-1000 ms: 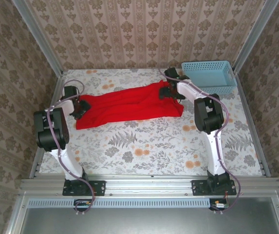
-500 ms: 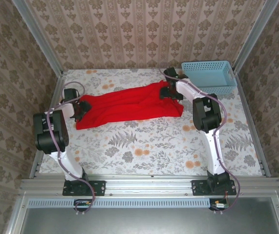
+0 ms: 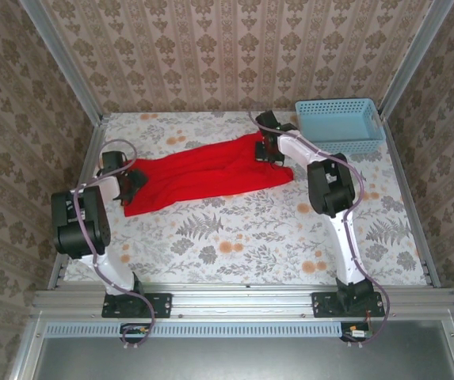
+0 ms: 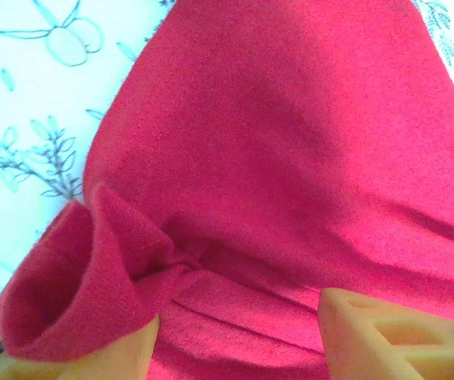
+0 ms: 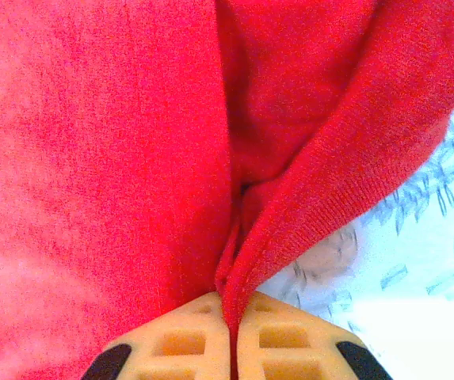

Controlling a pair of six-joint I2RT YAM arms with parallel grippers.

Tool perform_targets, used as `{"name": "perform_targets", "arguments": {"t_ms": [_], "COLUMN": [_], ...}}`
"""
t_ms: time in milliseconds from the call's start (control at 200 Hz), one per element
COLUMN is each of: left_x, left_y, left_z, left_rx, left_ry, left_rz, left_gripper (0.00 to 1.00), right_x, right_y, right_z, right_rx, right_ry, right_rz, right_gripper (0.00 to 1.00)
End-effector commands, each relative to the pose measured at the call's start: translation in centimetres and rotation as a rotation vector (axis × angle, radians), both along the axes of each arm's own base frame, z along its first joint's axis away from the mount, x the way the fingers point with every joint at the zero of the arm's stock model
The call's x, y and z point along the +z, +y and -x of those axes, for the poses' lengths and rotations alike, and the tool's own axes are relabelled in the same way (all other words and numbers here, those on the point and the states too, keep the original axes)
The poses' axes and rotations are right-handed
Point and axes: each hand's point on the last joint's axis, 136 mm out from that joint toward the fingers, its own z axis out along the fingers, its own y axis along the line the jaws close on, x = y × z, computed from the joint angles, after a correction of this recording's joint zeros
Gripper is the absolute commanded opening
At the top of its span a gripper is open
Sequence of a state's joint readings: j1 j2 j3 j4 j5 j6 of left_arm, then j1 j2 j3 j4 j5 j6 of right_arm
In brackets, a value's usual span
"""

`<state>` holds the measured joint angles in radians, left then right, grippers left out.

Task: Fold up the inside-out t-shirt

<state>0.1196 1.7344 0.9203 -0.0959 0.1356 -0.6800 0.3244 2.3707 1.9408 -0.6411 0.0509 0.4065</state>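
Top view, left side: the left gripper (image 3: 131, 179) sat low over the left end of the inside-out t-shirt (image 3: 203, 169), on the flower-patterned table (image 3: 234, 237). In the left wrist view its two tan fingers (image 4: 385, 336) stood well apart. Red cloth lay spread between and beyond them, and nothing was pinched. A rolled fold (image 4: 76, 277) of the shirt's edge rested on the left-hand finger. Left claw noted as apart, holding nothing.

Centre: the t-shirt lay on the far half of the table as a long, creased red band. It ran from lower left up to upper right, with bare table showing along both long sides.

Right side: the right gripper (image 3: 268, 149) was down on the shirt's upper right end. In the right wrist view its fingers (image 5: 179, 344) were pressed together, with a raised ridge of red cloth caught in the seam between them. Right claw noted as clamped on the t-shirt. A patch of table showed to the right of that ridge.

Far right corner: a light-blue basket (image 3: 345, 145) stood near the shirt's right end. Whether the two touched could not be told.
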Motion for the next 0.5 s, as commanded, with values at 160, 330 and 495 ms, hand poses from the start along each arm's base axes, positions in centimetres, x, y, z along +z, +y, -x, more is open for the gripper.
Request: {"name": "perform_targets", "arguments": {"t_ms": [160, 330, 495], "left_x": [-2.1, 1.3, 4.0], "left_y": [-1.2, -3.0, -2.3], "left_z": [5.8, 6.1, 7.0], "left_rx": [0.0, -0.068, -0.079], "left_ry": [0.134, 0.082, 0.047], "left_rz": [0.066, 0.051, -0.026], "left_gripper": [0.6, 0.63, 0.65], "right_x": [1.5, 4.5, 7.7], "right_y": [-6.0, -6.1, -5.7], "right_z": [4.1, 4.8, 5.3], "right_rx": [-0.034, 0.019, 0.095], "right_ry": [-0.007, -0.088, -0.152], "right_rz": [0.073, 0.081, 0.111], "right_gripper": [0.0, 0.0, 0.0]}}
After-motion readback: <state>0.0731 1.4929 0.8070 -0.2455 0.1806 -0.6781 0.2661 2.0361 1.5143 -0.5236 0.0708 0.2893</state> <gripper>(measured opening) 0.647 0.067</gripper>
